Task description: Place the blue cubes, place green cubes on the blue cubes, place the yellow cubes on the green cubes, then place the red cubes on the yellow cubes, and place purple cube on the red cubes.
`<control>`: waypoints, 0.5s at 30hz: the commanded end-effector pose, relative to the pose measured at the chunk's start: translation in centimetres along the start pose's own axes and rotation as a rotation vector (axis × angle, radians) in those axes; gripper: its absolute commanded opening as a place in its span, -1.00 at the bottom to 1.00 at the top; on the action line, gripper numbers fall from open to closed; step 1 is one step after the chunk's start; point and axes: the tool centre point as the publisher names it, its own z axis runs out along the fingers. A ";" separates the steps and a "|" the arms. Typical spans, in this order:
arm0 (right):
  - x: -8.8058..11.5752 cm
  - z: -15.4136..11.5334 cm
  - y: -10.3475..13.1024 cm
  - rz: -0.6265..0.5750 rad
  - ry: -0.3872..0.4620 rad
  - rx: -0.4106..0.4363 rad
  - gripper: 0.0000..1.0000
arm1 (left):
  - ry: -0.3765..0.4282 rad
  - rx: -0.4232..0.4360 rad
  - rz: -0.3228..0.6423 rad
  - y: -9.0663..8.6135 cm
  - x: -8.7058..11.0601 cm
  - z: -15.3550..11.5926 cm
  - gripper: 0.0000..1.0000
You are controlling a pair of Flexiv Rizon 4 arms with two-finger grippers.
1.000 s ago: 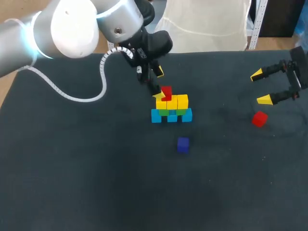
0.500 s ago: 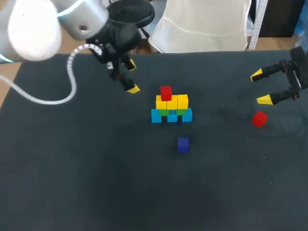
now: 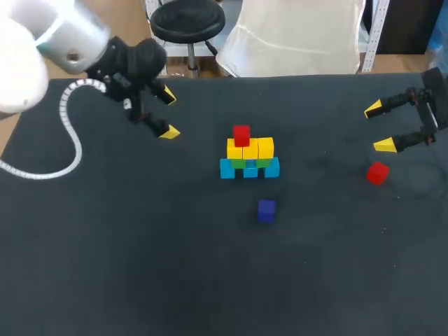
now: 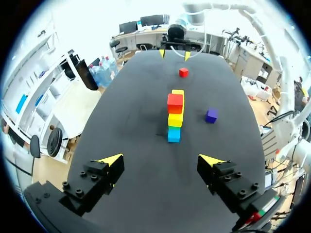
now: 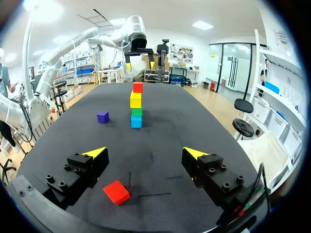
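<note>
Both left gripper [image 3: 169,113] and right gripper [image 3: 379,127] show spread, empty fingers; placing the loose red cube [image 3: 377,173] crookedly could topple the stack [image 3: 249,157].

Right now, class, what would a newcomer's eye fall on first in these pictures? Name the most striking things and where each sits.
The bright stack of cubes at the middle of the dark table stands out first: blue at the base, then green, yellow, and a single red cube on top. Next come a loose red cube by the open right claw and a purple cube alone in front of the stack.
</note>
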 end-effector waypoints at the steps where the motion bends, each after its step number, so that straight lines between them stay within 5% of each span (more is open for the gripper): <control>1: 0.0 0.0 -0.1 -0.001 -0.001 -0.001 1.00 | -0.053 0.008 0.009 -0.1 0.6 0.0 1.00; 15: 0.2 -0.2 0.0 -0.038 0.036 -0.031 1.00 | -0.034 0.016 0.036 -0.7 0.4 0.2 1.00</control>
